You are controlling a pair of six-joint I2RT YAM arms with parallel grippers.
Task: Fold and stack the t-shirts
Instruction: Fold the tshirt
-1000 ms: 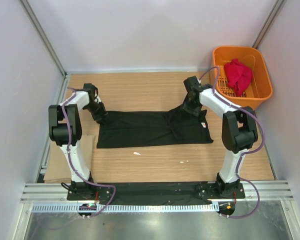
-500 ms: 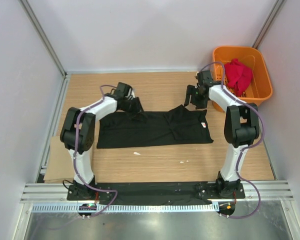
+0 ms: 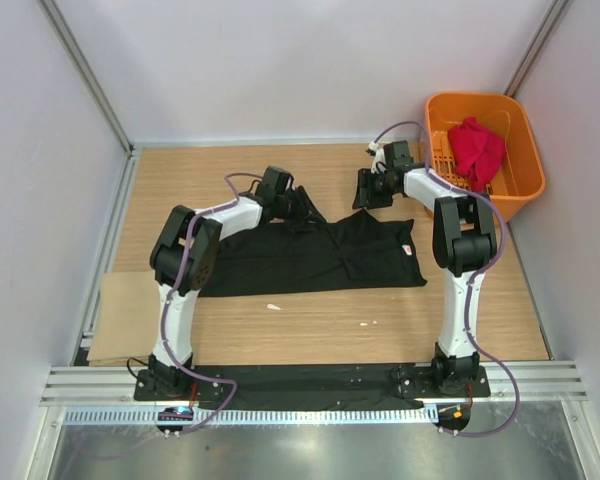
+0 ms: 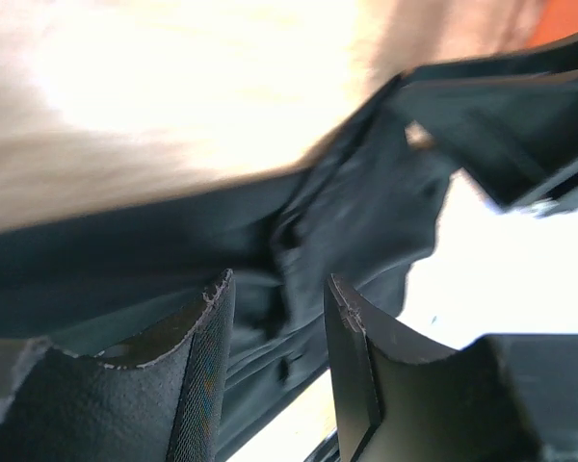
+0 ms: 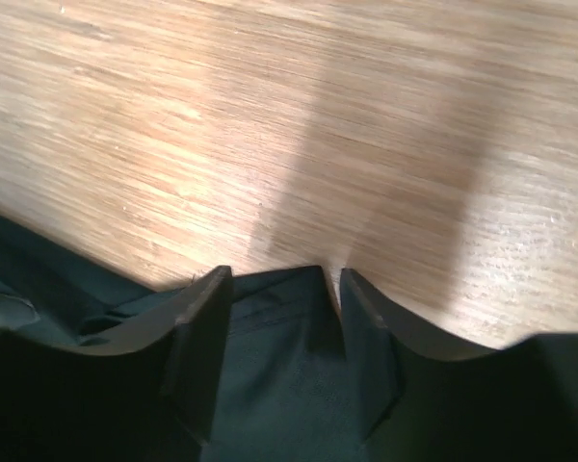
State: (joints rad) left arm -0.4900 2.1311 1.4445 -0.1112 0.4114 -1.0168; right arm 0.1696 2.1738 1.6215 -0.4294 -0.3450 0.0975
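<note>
You're folding the black shirt [image 3: 280,265]; left jaws hanging parted, right jaws half open, whether closing I cannot tell; next likely needs gripping its far edge.

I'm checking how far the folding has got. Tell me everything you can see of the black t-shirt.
The black t-shirt is plain, soft dark cloth, lying flat on the wooden table as a wide, wrinkled band, with a small white label near its right end. The left hand and right hand are at its far edge, both open; contact is unclear.
</note>
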